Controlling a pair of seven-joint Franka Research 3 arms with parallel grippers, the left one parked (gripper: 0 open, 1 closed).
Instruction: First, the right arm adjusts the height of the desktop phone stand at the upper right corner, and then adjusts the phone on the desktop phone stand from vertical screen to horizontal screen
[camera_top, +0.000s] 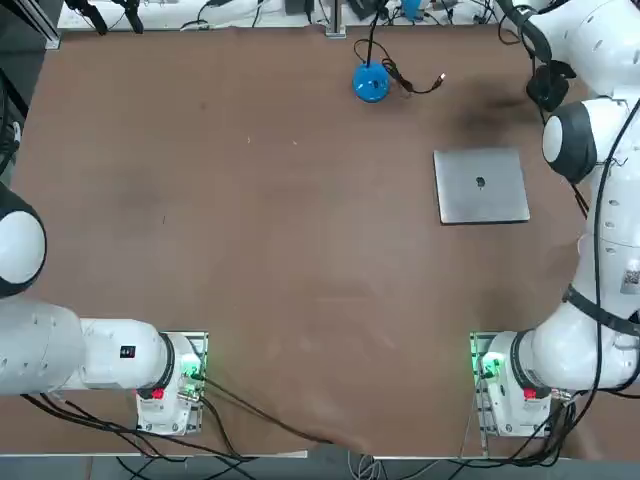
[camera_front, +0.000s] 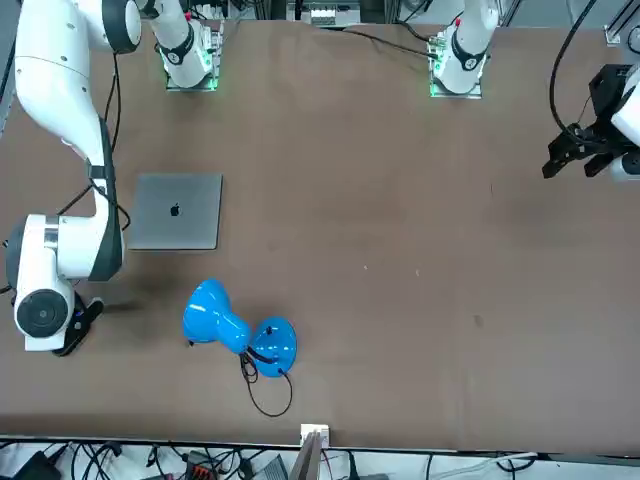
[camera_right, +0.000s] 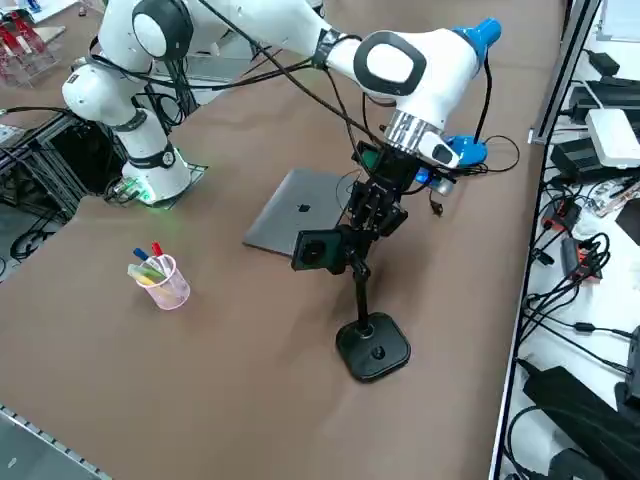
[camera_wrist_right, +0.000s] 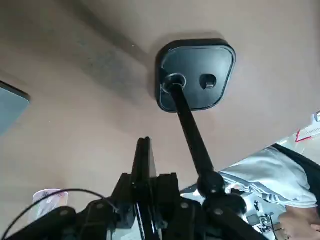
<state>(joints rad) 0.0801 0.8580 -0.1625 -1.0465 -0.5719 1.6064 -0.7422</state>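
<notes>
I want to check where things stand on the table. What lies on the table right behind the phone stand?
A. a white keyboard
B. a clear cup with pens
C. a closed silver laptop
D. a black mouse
C: in the right side view the closed silver laptop lies flat behind and to the left of the phone stand; the right gripper is at the phone.

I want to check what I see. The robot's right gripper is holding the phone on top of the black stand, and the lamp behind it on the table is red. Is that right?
Almost. The right gripper is shut on the phone atop the desktop phone stand, but the lamp is blue, not red. The front view shows its blue head and round base most clearly.
</notes>
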